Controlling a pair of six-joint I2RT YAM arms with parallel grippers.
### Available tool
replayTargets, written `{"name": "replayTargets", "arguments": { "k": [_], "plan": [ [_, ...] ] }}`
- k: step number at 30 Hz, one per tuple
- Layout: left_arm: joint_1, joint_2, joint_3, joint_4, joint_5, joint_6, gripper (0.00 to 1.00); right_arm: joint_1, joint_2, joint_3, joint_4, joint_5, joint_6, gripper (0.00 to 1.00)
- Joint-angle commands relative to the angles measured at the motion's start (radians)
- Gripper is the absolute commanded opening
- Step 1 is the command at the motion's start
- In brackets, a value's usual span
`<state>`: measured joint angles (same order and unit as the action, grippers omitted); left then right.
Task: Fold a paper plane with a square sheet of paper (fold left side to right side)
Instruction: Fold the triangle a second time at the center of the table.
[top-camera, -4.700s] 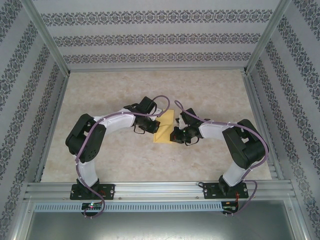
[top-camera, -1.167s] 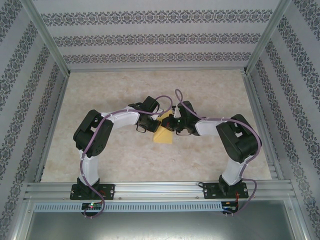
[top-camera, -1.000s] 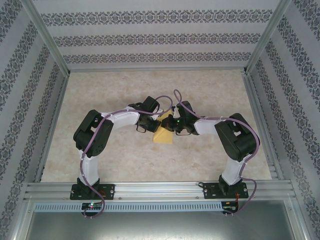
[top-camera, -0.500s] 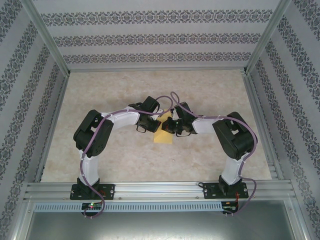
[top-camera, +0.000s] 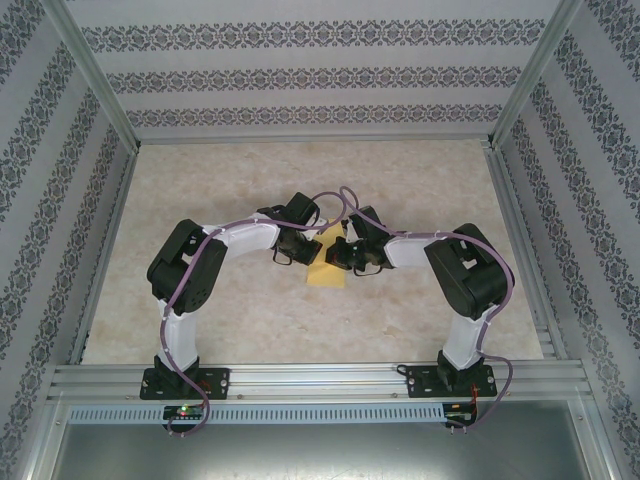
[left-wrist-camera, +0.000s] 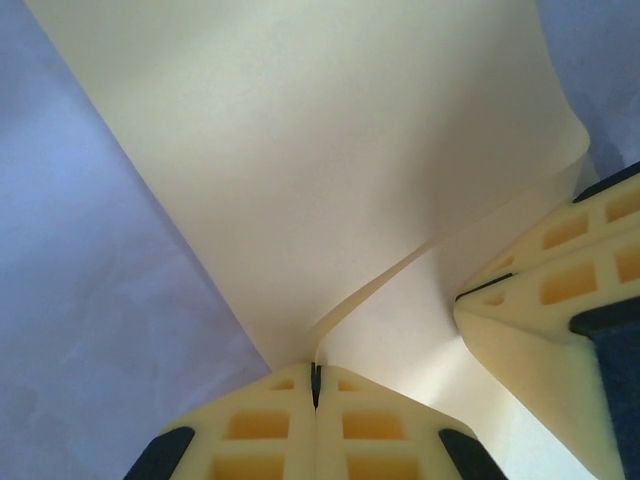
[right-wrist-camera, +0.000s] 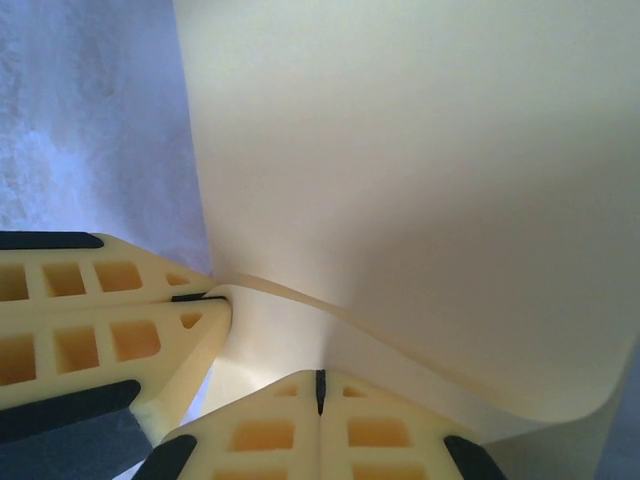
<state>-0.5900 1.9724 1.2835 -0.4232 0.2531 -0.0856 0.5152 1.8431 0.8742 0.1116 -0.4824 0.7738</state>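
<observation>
The sheet of paper (top-camera: 326, 272) lies centrally on the surface (top-camera: 250, 180): light, floppy, easily creased. The left pincer (left-wrist-camera: 315, 385) and right pincer (right-wrist-camera: 320, 385) each clench it, seemingly at a lifted edge; holding near corners looks safest.

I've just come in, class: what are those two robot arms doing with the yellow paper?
Two robot arms are working together on a yellow sheet of paper in the middle of the table. The left claw and the right claw are both shut on the paper, tips close together. Between them the sheet bows over, one layer arching above another. A fold is under way, but it is not yet pressed flat into a crease.
</observation>
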Motion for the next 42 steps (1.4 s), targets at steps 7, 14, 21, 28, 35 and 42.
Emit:
{"name": "replayTargets", "arguments": {
  "k": [7, 14, 21, 28, 35, 42],
  "plan": [
    [-0.018, -0.027, 0.016, -0.055, -0.017, -0.014, 0.16, 0.011, 0.01, -0.066, -0.042, 0.049, -0.03, 0.0],
    [0.005, -0.181, -0.018, -0.036, 0.007, -0.077, 0.31, 0.009, 0.007, -0.073, -0.038, 0.047, -0.031, 0.0],
    [0.012, -0.287, -0.161, 0.062, 0.27, -0.217, 0.28, 0.008, 0.004, -0.068, -0.052, 0.046, -0.044, 0.0],
    [0.016, -0.224, -0.224, 0.182, 0.458, -0.358, 0.25, 0.005, 0.001, -0.07, -0.056, 0.044, -0.051, 0.0],
    [0.042, -0.154, -0.232, 0.23, 0.437, -0.402, 0.22, 0.006, 0.004, -0.065, -0.062, 0.042, -0.056, 0.0],
    [0.047, -0.122, -0.256, 0.246, 0.44, -0.401, 0.21, 0.004, 0.0, -0.064, -0.072, 0.043, -0.061, 0.0]
  ]
}}
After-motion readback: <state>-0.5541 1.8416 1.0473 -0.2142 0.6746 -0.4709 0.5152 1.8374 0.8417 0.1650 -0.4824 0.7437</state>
